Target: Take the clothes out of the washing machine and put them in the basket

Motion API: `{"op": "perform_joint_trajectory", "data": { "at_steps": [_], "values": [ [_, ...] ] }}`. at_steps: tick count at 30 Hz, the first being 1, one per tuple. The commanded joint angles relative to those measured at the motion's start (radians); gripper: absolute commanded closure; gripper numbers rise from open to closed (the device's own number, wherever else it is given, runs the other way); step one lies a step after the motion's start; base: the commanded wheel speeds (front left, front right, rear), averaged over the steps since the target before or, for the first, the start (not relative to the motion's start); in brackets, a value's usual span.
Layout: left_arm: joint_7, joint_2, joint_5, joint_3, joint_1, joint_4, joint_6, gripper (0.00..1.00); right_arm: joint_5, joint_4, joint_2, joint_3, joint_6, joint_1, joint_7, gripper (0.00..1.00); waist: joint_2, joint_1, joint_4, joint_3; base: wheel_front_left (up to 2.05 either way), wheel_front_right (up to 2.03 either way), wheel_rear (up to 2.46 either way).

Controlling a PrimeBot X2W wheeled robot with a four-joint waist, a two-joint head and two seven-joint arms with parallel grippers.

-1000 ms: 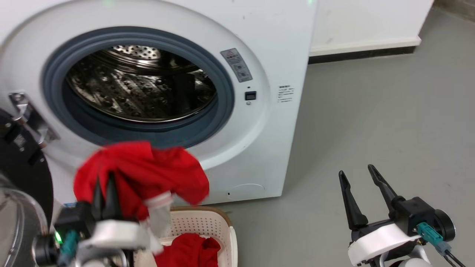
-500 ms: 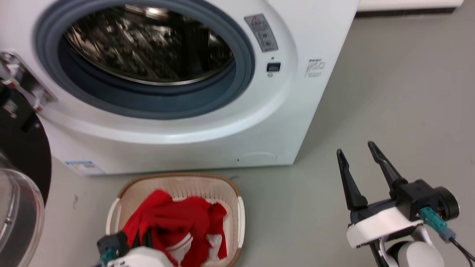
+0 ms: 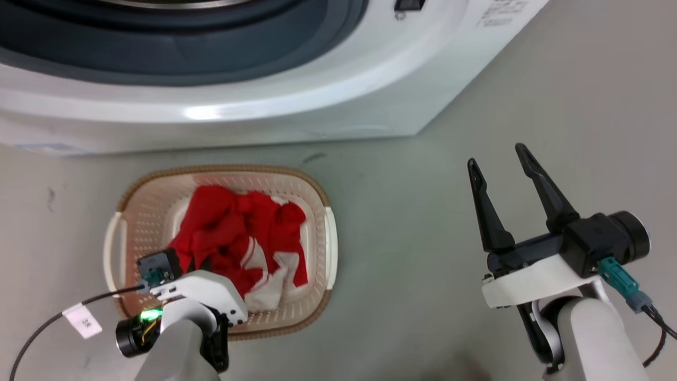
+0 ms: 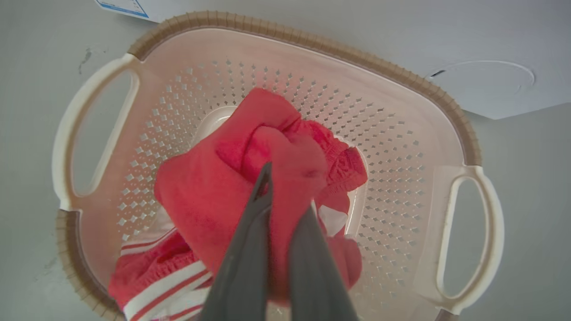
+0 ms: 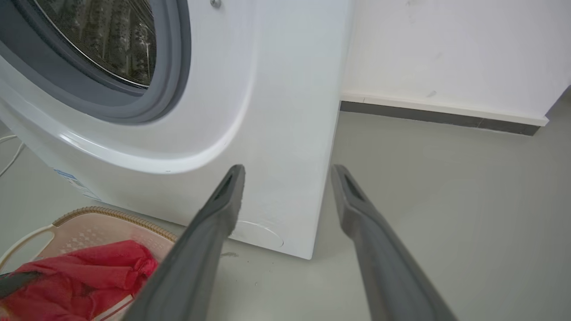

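spanning the top of the head view, the washing machine (image 3: 317,106) shows its white front and the lower arc of its grey rubber ring, and in the upper left of the right wrist view part of the steel drum shows behind that ring. grey floor (image 3: 529,132) takes up the rest of the head view. the basket (image 3: 222,170) stands on that floor in the lower left of the head view, just in front of the machine's base and not touching it. the clothes (image 3: 238,227), red with white stripes and patches, lie heaped inside the basket, most of them towards its middle and lower edge. the left gripper (image 4: 285,196) reaches down into the basket from the bottom of the frame, its two fingers drawn narrow with a fold of the red fabric pinched between them. the right gripper (image 3: 496,153) hovers over bare floor at the lower right of the head view, well apart from the basket, fingers spread wide with nothing between them. a small white tag (image 3: 82,320) hangs on the cable at the lower left.
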Motion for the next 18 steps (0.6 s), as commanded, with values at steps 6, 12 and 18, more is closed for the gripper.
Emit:
{"op": "perform_joint_trajectory", "data": {
  "at_steps": [6,12,18],
  "values": [
    [-0.004,0.016,0.027,0.032,-0.091,0.088,0.009,1.00,0.021,0.040,0.001,0.008,-0.001,-0.055,-0.037,0.00,-0.0001,-0.0003,-0.059,0.153,0.00,0.00,0.00],
    [-0.004,0.032,0.049,0.071,-0.071,0.065,0.011,0.00,0.038,0.090,0.001,0.003,-0.001,-0.068,-0.057,0.00,-0.0001,-0.0003,-0.074,0.102,0.00,0.00,0.00],
    [-0.004,0.028,0.097,0.101,0.026,-0.046,-0.012,0.00,0.051,0.135,0.001,-0.011,-0.001,-0.036,-0.069,0.00,-0.0001,-0.0003,-0.082,-0.060,0.00,0.00,0.00]
  ]
}}
